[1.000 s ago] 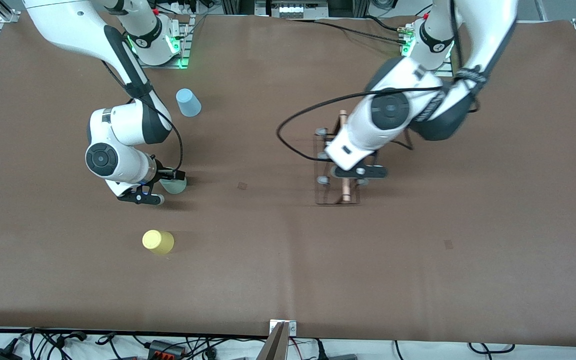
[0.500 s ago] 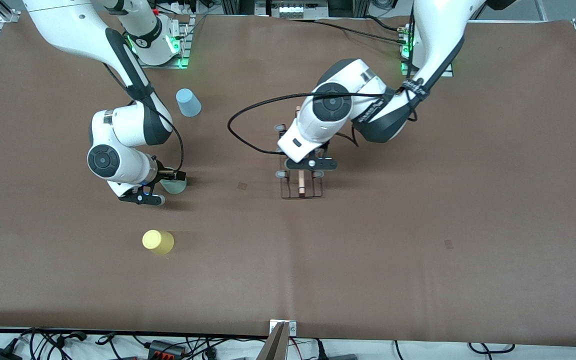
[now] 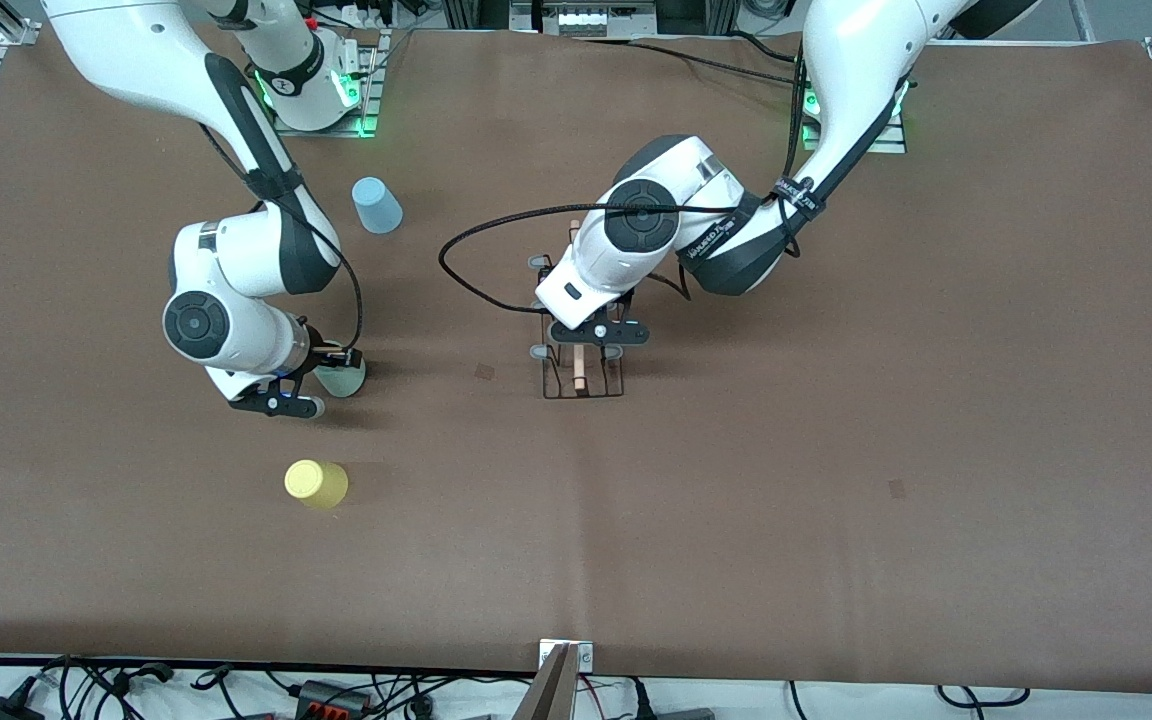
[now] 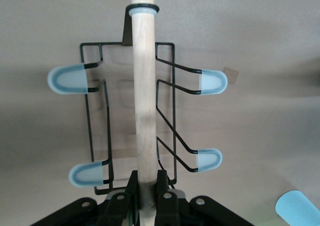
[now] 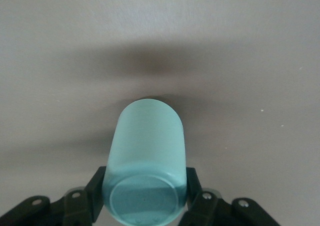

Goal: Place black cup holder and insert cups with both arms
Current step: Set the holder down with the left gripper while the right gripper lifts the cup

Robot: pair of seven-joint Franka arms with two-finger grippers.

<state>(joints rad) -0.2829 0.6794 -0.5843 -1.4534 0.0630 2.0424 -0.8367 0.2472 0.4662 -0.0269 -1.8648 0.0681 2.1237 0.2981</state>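
Note:
My left gripper [image 3: 598,334] is shut on the light wooden rod handle [image 4: 144,95] of the black cup holder [image 3: 582,376] and holds it over the middle of the table. In the left wrist view the gripper [image 4: 145,187] clamps the rod, and the black wire frame [image 4: 92,131] with pale grey-tipped prongs [image 4: 69,79] hangs below. My right gripper [image 3: 319,381] is shut on the mint green cup [image 3: 344,380], which still stands on the table. The right wrist view shows the gripper [image 5: 145,193] round that cup [image 5: 146,146]. The yellow cup [image 3: 316,483] and the light blue cup [image 3: 376,205] stand on the table.
The brown table cover [image 3: 836,450] is bare toward the left arm's end. A black cable [image 3: 476,290] loops from the left wrist beside the holder. Cables and plugs lie along the table edge nearest the camera [image 3: 336,690].
My left arm has carried the cup holder toward the right arm's end of the table. My right gripper has just closed on the mint green cup.

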